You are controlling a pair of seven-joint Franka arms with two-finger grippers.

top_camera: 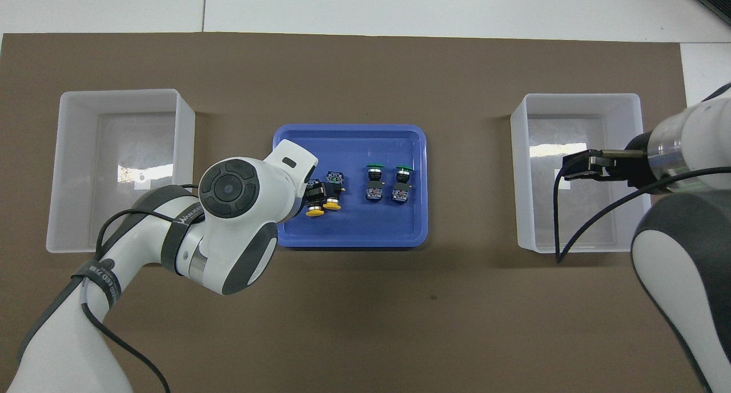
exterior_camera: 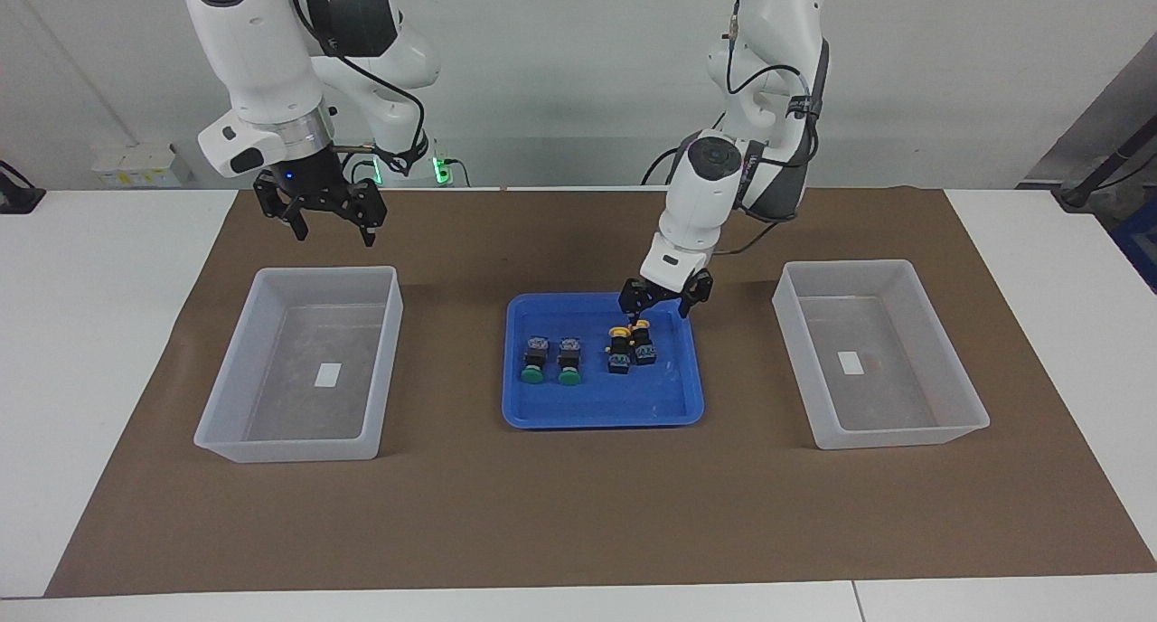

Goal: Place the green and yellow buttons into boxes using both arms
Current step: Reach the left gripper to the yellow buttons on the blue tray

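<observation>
Listing from the robots' end outward, we are seeing the right gripper hanging with fingers apart over the box at the right arm's end; that arm is waiting. We are seeing the left gripper, fingers apart, hovering over the near edge of the blue tray, directly above the two yellow buttons. The two green buttons are lying beside them in the tray. The box at the left arm's end is standing well apart from the tray, with open paper lying between.
</observation>
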